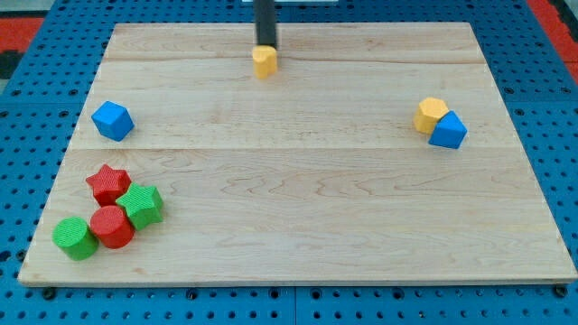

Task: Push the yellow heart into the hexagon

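Taking the yellow heart as landmark, a blue block was seen well to its left and lower. Further toward the view's bottom left, a red star, green cylinder, red cylinder and green block were clustered. No pincer was fitted: my tip was set touching the heart's top edge. Well right, the yellow hexagon was touched by another blue block.
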